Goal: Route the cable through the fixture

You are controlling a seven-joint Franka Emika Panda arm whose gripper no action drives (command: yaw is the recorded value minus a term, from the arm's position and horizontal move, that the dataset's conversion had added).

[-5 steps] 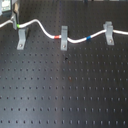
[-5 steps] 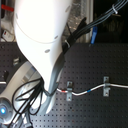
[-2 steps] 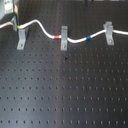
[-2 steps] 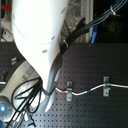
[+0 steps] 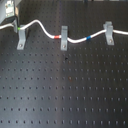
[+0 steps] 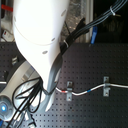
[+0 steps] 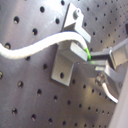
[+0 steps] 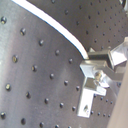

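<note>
The white cable [image 5: 45, 31] runs across the back of the black board past three grey fixtures. The left fixture [image 5: 22, 38] has the cable's green band [image 5: 20, 28] just left of its forked top. The middle fixture [image 5: 64, 38] stands beside the red band [image 5: 56, 37], and the right fixture [image 5: 108, 32] stands past the blue band [image 5: 89, 37]. My gripper [image 5: 13, 21] hangs just behind the left fixture at the first exterior view's left. In the first wrist view the gripper [image 7: 96, 61] is shut on the cable [image 7: 35, 49] right at the green band [image 7: 88, 52], against the fixture [image 7: 66, 62].
The perforated black board [image 5: 65, 85] stretches toward the front of the first exterior view. In the second exterior view my white arm [image 6: 40, 45] and its black hoses [image 6: 30, 95] hide the left fixture. The middle fixture [image 6: 69, 93] and right fixture [image 6: 105, 86] show there.
The arm has shifted only slightly in the second exterior view. The cable keeps the same course through the middle and right fixtures, but its left part has come down toward the left fixture's fork.
</note>
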